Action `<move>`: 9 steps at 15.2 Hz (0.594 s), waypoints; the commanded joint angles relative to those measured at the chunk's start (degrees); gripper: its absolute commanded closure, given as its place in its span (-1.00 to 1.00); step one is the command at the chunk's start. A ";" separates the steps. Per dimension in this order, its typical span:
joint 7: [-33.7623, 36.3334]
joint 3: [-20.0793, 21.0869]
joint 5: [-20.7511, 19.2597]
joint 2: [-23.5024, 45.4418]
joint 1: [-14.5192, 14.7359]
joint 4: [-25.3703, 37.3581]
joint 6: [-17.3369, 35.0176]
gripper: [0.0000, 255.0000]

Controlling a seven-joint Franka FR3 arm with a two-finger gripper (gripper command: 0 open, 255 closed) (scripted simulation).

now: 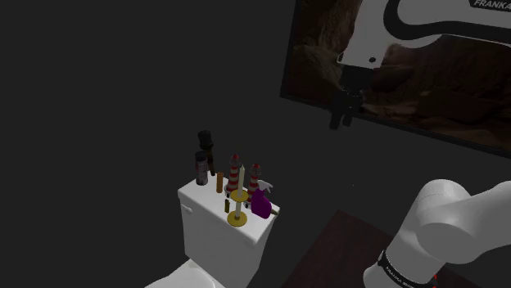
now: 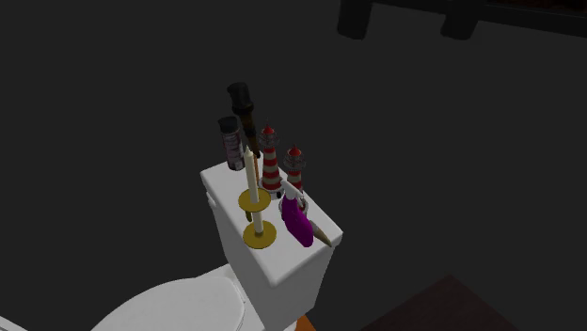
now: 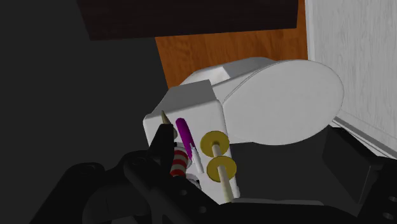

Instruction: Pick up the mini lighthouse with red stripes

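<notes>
Black fingers (image 3: 127, 191) frame the wrist view's lower edge and stand apart, holding nothing, with a white toilet beyond the gap between them. On that toilet's tank lid (image 1: 205, 204) two red-and-white striped lighthouses stand upright side by side near the wall side. They are the taller lighthouse (image 1: 235, 170) and, just beside it toward the shoulder view's right, the shorter lighthouse (image 1: 255, 176). Both are well apart from the fingers. In the shoulder view the gripper (image 1: 344, 113) hangs high above the tank and off to its right, in front of a framed picture (image 1: 426, 74) on the dark wall. A gold candlestick (image 1: 237, 218) carrying a cream candle stands in front of the pair, near the lid's front edge. A purple object (image 1: 260, 203) sits just in front of the shorter lighthouse. Two dark bottles (image 1: 202, 159) stand at the lid's end toward the shoulder view's left. In the wrist view the red and white stripes of one of the pair show beside a black fingertip, close to the purple object and the candlestick's gold discs; which of the two it is I cannot tell. Beyond the tank lie the toilet's closed seat cover (image 3: 286, 105) and an orange-brown floor (image 3: 222, 51).
</notes>
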 commanded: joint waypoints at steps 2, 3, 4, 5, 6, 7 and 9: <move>-0.97 -0.56 -0.28 2.10 0.05 0.35 1.00 -1.00; -1.93 -1.10 -0.53 4.25 0.11 0.77 1.97 -1.00; -2.88 -1.64 -0.75 6.43 0.18 1.27 2.90 -1.00; -3.84 -2.15 -0.93 8.65 0.23 1.84 3.79 -1.00; -4.78 -2.64 -1.09 10.91 0.29 2.49 4.63 -1.00; -5.72 -3.12 -1.22 13.19 0.35 3.21 5.44 -1.00; -7.58 -4.04 -1.38 17.83 0.49 4.87 6.90 -1.00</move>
